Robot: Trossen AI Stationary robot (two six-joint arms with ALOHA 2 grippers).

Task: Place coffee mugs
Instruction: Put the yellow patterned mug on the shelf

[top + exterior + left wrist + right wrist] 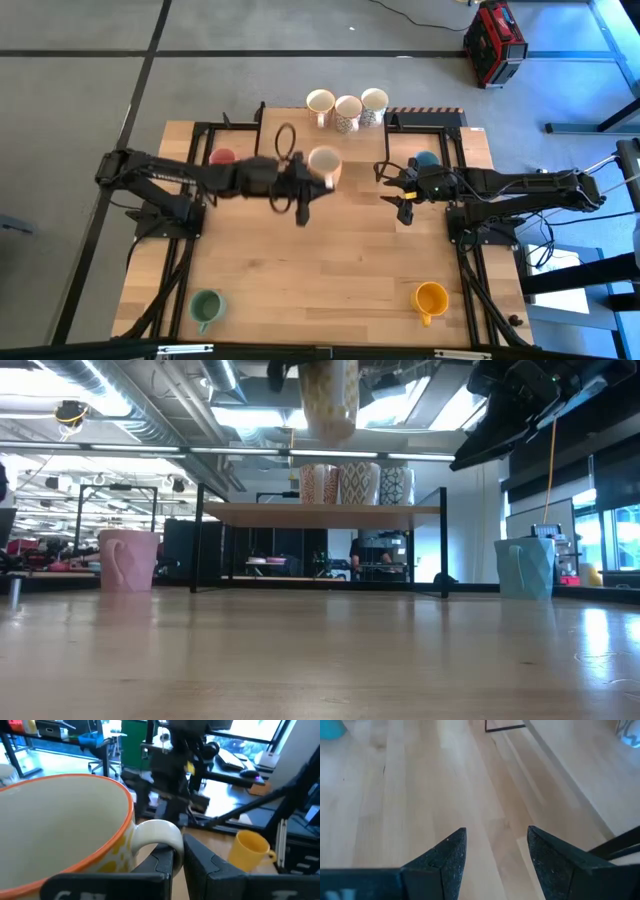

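Three mugs stood shelved at twelve o'clock; my left tool gripped a fourth mug, right tool half open, four remaining on the surface.

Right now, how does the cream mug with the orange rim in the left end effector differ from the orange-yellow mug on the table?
The cream ceramic mug with the orange rim is lifted clear of the wooden table; the plain orange-yellow ceramic mug stands on it near the front edge. The cream one is gripped by its handle in the shut left end effector; nothing touches the orange-yellow one. Both are small, handled and upright.
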